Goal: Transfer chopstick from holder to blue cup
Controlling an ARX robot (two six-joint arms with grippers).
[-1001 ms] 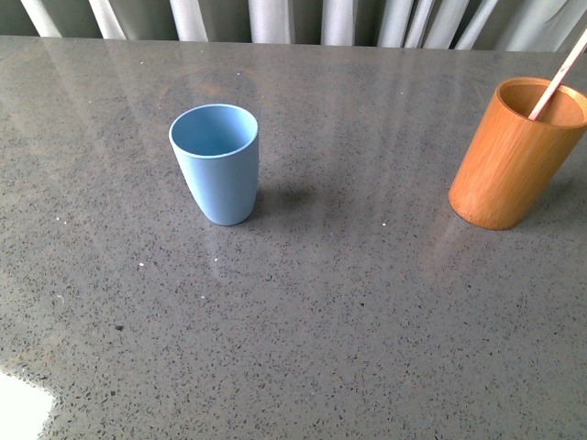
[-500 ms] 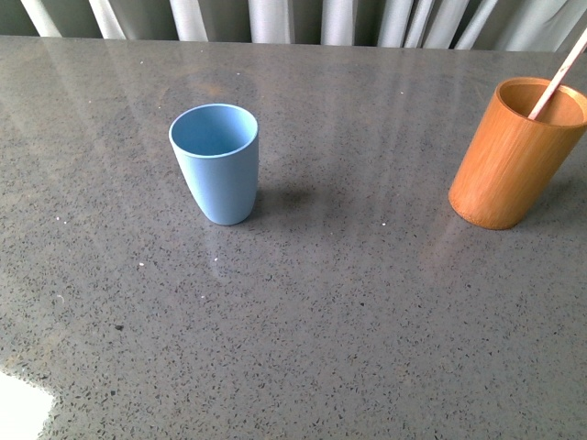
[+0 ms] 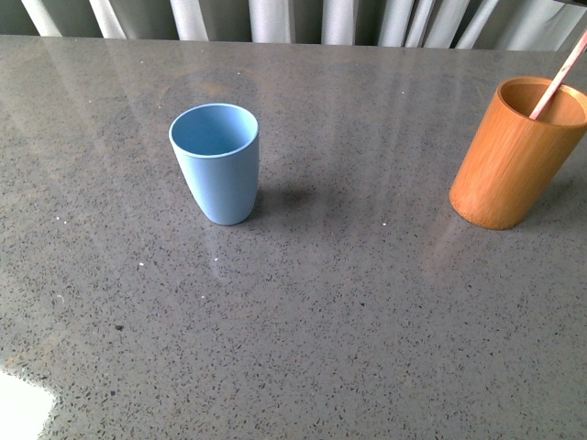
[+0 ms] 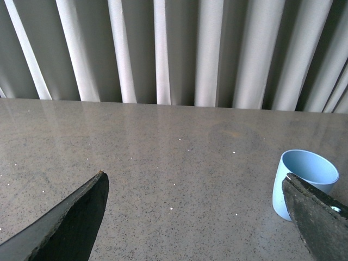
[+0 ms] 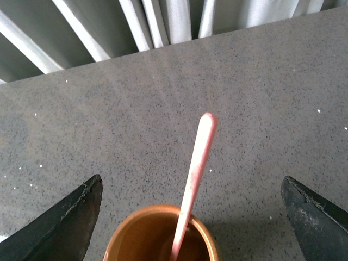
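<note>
The light blue cup (image 3: 216, 161) stands upright on the grey table, left of the middle; it also shows in the left wrist view (image 4: 300, 182). The orange-brown holder (image 3: 514, 154) stands at the right edge with one pinkish chopstick (image 3: 559, 76) leaning out of it. In the right wrist view the holder (image 5: 161, 236) and chopstick (image 5: 193, 173) sit between the wide-open fingers of my right gripper (image 5: 193, 182), which is above them. My left gripper (image 4: 194, 176) is open and empty, the cup beside one finger. Only a bit of my right gripper shows in the front view, at the top right corner.
The grey speckled table (image 3: 348, 302) runs back to a pale pleated curtain (image 3: 275, 18). A white patch (image 3: 20, 411) lies at the front left corner.
</note>
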